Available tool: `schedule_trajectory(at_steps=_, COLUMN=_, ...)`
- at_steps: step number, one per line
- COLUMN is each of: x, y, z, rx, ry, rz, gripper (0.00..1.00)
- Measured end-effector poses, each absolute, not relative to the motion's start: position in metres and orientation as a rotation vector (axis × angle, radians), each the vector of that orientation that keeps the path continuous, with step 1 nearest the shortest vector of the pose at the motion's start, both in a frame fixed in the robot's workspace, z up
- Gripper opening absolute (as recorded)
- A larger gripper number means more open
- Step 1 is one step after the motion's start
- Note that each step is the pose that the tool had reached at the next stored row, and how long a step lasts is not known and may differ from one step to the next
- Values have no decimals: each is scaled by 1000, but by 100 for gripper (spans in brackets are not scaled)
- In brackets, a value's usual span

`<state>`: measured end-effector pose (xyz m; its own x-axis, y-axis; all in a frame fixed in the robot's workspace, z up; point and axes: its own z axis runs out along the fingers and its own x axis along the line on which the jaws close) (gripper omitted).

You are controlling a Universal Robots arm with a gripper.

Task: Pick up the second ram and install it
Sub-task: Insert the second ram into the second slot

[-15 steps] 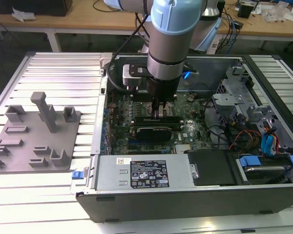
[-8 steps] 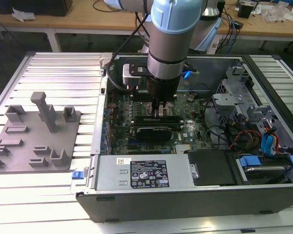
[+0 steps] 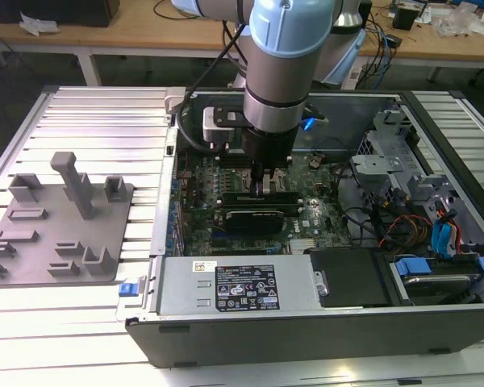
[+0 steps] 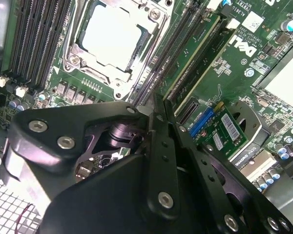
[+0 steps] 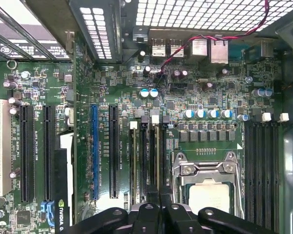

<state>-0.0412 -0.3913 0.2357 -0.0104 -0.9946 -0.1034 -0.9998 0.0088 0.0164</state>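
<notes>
The second ram [image 4: 198,51], a long thin green stick, stands on edge in a black memory slot beside the silver CPU [image 4: 110,36]. My gripper [image 4: 155,100] is shut, its two black fingers pressed together. The tips are down about midway along the slots, right next to the stick. I cannot tell whether they touch it. In the exterior view the gripper [image 3: 266,184] reaches straight down into the open computer case, low over the motherboard. In the first wrist view the gripper [image 5: 158,207] lines up with the memory slots [image 5: 147,156] next to the CPU [image 5: 210,195].
A black card [image 3: 254,216] lies just in front of the gripper. The power supply [image 3: 242,286] runs along the case's near side. Drive cages and cables [image 3: 387,161] are on the exterior view's right. A grey holder tray [image 3: 56,226] lies outside the case on the left.
</notes>
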Motion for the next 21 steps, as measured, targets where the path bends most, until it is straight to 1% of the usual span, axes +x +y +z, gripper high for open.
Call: schedule_trajectory(at_steps=21, x=-41, y=-392, z=232, rx=-2165, ry=2186, rz=130, gripper=9)
